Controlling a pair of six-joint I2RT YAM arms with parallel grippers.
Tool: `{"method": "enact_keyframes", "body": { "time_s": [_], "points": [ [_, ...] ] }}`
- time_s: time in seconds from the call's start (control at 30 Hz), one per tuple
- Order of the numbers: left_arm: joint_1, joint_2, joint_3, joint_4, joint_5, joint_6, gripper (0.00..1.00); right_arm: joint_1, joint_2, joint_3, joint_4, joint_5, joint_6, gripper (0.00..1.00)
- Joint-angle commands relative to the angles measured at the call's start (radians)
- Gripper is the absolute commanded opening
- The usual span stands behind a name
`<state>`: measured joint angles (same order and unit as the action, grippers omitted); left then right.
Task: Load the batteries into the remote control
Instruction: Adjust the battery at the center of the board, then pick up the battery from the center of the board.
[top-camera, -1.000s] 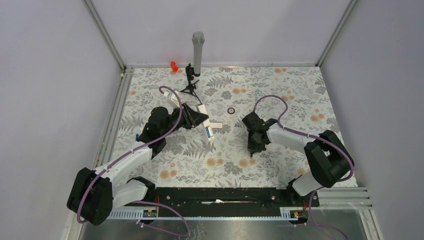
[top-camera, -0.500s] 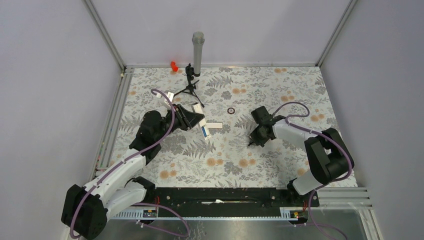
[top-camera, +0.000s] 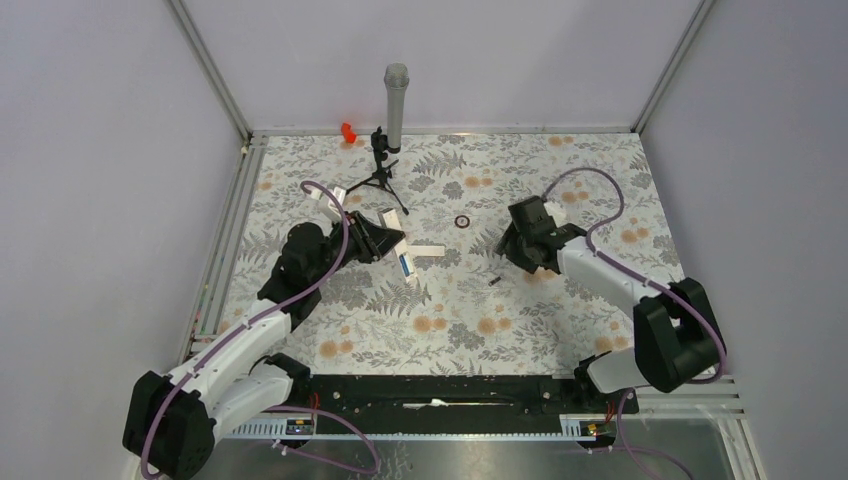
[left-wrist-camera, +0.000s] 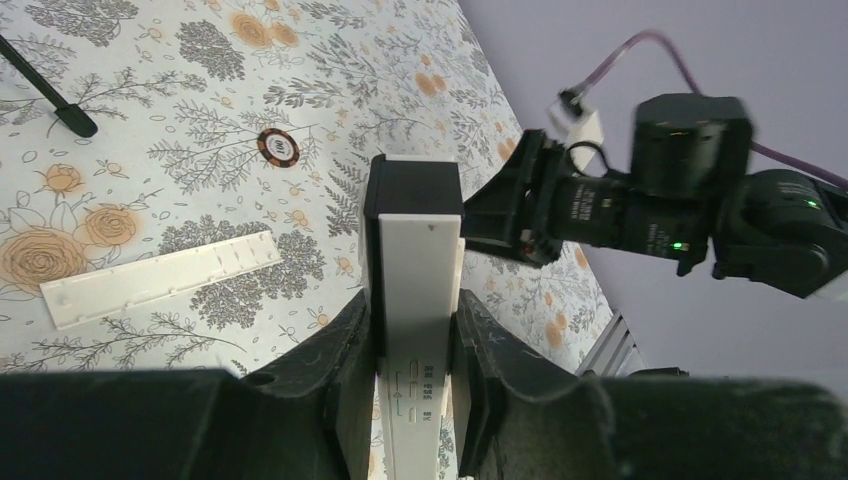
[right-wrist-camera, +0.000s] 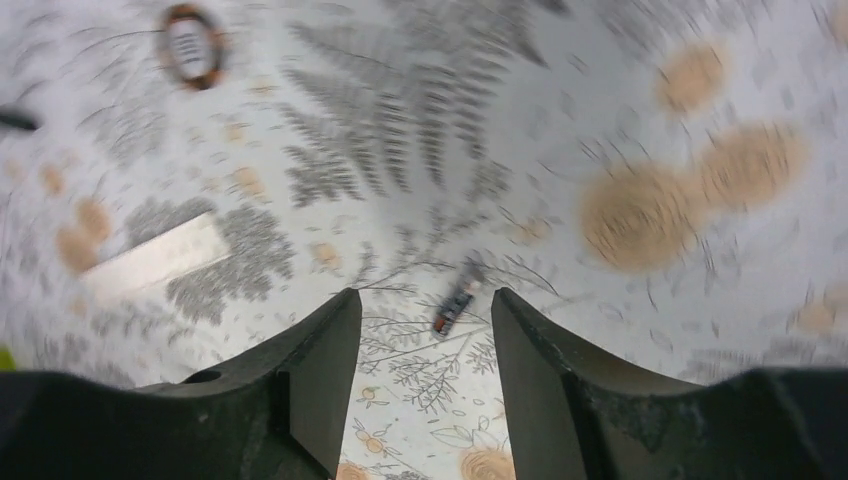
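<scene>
My left gripper (top-camera: 392, 243) (left-wrist-camera: 415, 310) is shut on the remote control (top-camera: 402, 256) (left-wrist-camera: 418, 270), a slim white bar clamped by its long sides between the fingers. In the top view a blue patch shows on the remote's near end. One battery (top-camera: 495, 280) (right-wrist-camera: 455, 305), tiny and dark blue, lies loose on the floral table just beyond the fingertips of my right gripper (top-camera: 518, 262) (right-wrist-camera: 425, 300). That gripper is open with nothing between its jaws. No other battery is clearly visible.
A flat white strip (top-camera: 428, 250) (left-wrist-camera: 160, 280) (right-wrist-camera: 160, 258) lies on the table beside the remote. A brown ring-shaped chip (top-camera: 462, 221) (left-wrist-camera: 278, 148) (right-wrist-camera: 192, 45) sits mid-table. A microphone on a small tripod (top-camera: 394, 100) and a red object (top-camera: 348, 131) stand at the back.
My right gripper has opened and let the battery go onto the table, then drawn back towards the far side. The left arm has shifted slightly left, still holding the remote.
</scene>
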<state>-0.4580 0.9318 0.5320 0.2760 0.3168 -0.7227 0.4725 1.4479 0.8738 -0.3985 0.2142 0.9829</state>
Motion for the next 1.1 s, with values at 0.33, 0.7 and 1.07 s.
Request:
{"method": "enact_keyframes", "body": {
  "time_s": [0.33, 0.7, 1.07],
  "points": [
    [0.095, -0.002, 0.064, -0.027, 0.023, -0.032, 0.00, -0.002, 0.077, 0.165, -0.094, -0.392, -1.476, 0.59],
    [0.113, 0.009, 0.083, -0.069, 0.024, -0.009, 0.00, 0.004, 0.172, 0.180, -0.142, -0.429, -1.667, 0.60],
    [0.149, 0.083, 0.082, -0.016, 0.101, -0.046, 0.00, 0.027, 0.239, 0.157, -0.063, -0.391, -1.681, 0.60]
  ]
}}
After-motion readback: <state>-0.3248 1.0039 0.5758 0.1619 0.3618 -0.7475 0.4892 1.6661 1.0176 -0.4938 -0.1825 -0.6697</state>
